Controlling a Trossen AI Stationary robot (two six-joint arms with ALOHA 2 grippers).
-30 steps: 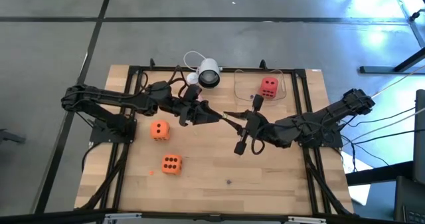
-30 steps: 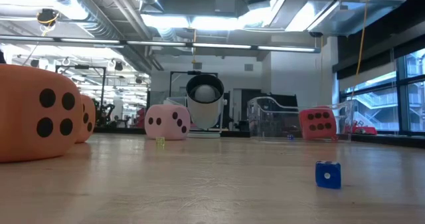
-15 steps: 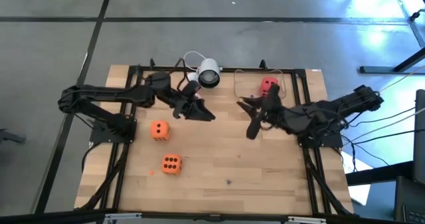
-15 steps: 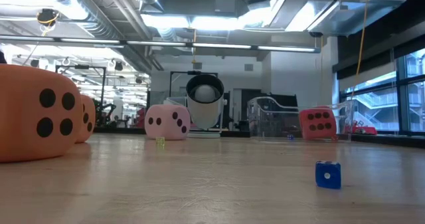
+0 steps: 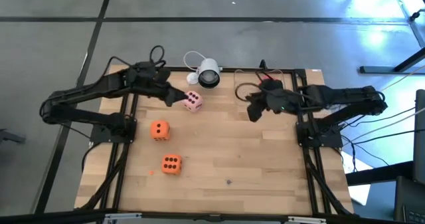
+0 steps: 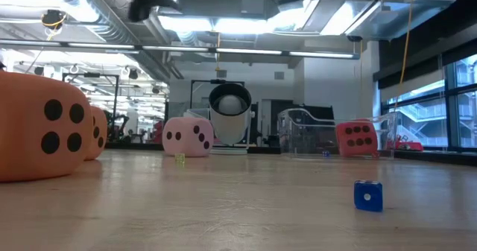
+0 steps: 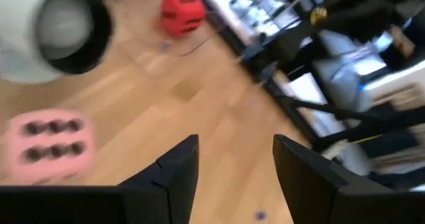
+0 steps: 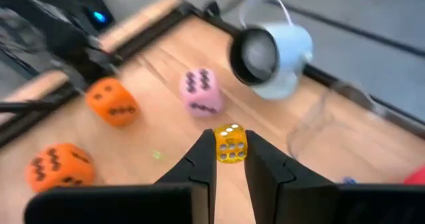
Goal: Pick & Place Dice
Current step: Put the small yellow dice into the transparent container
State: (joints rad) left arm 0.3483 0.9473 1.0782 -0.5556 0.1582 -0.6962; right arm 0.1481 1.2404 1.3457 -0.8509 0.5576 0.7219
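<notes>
Right pincer [image 8: 230, 159] held above the tabletop's [image 5: 265, 164] far right part, fingers pinching a small yellow die [image 8: 230, 143] between the tips. Just beyond it in the high view, a clear tray [image 5: 292, 84]; the red die [image 6: 357, 138] sits in that tray.

Left pincer [image 7: 232, 157] partly open, nothing between the fingers, raised near the far left edge. Pink die [image 5: 192, 102] on the boards just beside its tips, apart from them. White round camera [image 5: 208, 73] close behind the pink die.

Two orange dice toward the left: one [image 5: 159, 129] mid-depth, one [image 5: 170, 163] nearer the front. Small blue cube [image 6: 367, 195] low on the near wood, probably a tiny die; too small to be sure.
</notes>
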